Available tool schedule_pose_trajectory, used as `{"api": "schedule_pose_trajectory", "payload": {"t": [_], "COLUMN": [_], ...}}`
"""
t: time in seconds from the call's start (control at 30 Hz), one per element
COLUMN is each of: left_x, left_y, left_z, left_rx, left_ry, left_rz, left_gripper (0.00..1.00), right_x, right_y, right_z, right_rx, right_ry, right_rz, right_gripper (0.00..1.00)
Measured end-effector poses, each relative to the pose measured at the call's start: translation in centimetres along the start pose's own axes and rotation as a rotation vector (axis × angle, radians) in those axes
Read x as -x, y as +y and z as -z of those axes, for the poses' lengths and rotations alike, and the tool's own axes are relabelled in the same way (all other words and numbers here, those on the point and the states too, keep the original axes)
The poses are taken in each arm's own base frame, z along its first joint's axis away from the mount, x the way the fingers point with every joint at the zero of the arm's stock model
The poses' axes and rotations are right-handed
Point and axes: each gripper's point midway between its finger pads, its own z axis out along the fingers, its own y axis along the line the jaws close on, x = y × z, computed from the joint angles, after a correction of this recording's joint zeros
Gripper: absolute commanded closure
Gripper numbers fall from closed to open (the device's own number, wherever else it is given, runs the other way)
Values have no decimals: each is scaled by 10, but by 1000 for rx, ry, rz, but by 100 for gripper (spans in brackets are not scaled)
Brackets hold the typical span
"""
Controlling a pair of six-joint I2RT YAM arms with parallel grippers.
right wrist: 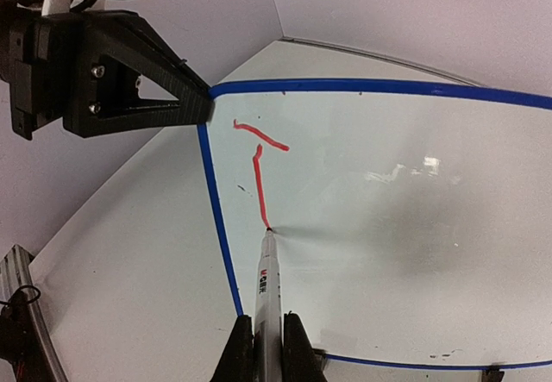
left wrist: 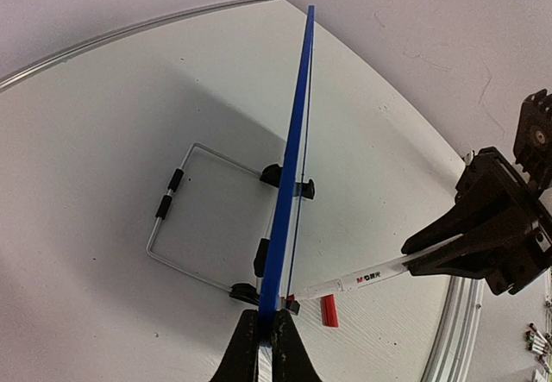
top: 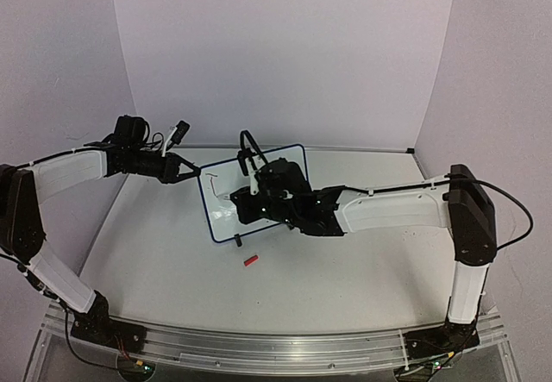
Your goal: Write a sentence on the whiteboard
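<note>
The whiteboard [top: 221, 199] stands tilted on the table, blue-framed. It is edge-on in the left wrist view [left wrist: 295, 132] and face-on in the right wrist view [right wrist: 397, 227]. My left gripper [top: 195, 174] is shut on its upper left corner [left wrist: 267, 335], and it also shows in the right wrist view [right wrist: 203, 108]. My right gripper [right wrist: 266, 335] is shut on a white marker [right wrist: 267, 278], whose tip touches the board. Of the sentence, only a red top bar and downstroke [right wrist: 257, 175] show, like a "T". The marker also shows in the left wrist view [left wrist: 362, 277].
A red marker cap [top: 251, 261] lies on the table in front of the board, also in the left wrist view [left wrist: 329, 310]. The board's wire stand [left wrist: 185, 218] rests behind it. Purple walls enclose the table on three sides.
</note>
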Motion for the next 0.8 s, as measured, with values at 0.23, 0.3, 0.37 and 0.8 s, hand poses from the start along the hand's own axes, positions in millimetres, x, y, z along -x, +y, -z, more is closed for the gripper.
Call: {"api": "schedule_pose_trajectory", "payload": {"t": [0.23, 0.3, 0.37, 0.8], "left_x": [0, 0, -1, -1], "left_y": [0, 0, -1, -1], "left_z": [0, 0, 0, 0], "left_rx": [0, 0, 0, 0], "left_ry": [-1, -1, 0, 1], "left_rz": [-1, -1, 0, 1], "left_gripper": [100, 100, 100, 100], "right_x": [23, 34, 39, 37], "right_y": [0, 0, -2, -14], "right_z": [24, 29, 30, 23], "right_rx": [4, 5, 5, -8], "right_ry": [-43, -71, -86, -72], "right_rz": [-9, -16, -21, -26], "right_gripper": [100, 100, 100, 100]}}
